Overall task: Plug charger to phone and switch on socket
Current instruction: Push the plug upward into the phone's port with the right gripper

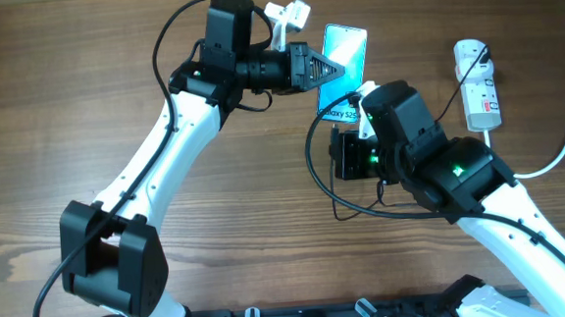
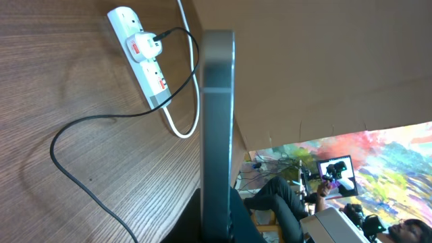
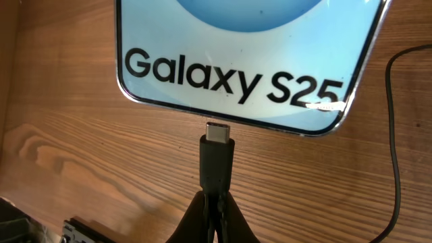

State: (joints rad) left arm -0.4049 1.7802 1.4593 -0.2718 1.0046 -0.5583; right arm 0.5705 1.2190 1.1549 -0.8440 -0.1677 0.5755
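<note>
The flat rectangular smartphone with a cyan screen, labelled "Galaxy S25", is above the far middle of the brown wooden tabletop. The left fingers are clamped on its long edge. The right fingers are clamped on the connector of the thin black charger cable, whose tip stops just short of the smartphone's bottom edge. The white oblong power strip with red markings lies well apart, to the right.

The left pincer holds the phone above the brown wooden table, just ahead of the right pincer. The white socket lies well apart, to this pincer's right, and the thin black charger curves over the wood.
</note>
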